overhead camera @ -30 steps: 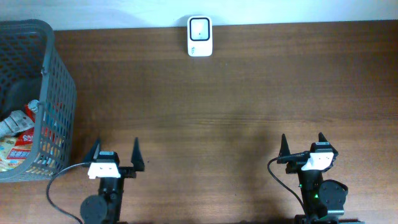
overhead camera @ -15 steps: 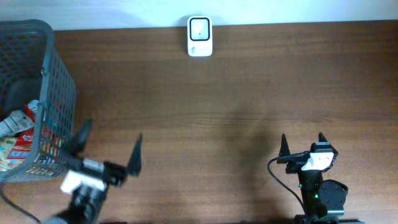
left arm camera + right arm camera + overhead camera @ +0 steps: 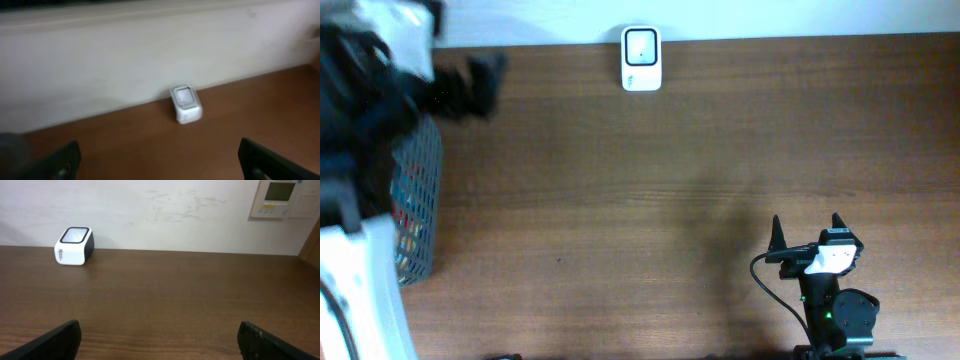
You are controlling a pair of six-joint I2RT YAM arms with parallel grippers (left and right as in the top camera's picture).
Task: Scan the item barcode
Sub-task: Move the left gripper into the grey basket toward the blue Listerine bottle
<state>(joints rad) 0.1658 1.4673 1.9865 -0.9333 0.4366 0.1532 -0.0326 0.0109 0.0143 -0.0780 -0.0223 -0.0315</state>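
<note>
Lying in the grey mesh basket point(image 3: 426, 165) at the left edge of the surface point(image 3: 670, 200), the item is mostly hidden. Only a glimpse of red packaging point(image 3: 406, 200) is caught through the mesh, beneath the blurred left arm. The white scanner point(image 3: 641, 58) is set against the back wall, window up, presumably so a barcode can be passed over it. The left claw point(image 3: 159, 152) is held wide apart and empty above the basket end, judged ready for a pick. The right claw point(image 3: 807, 232) is parked at the near edge, well apart from the scanner — likewise spread fully, nothing gripped or touched.
</note>
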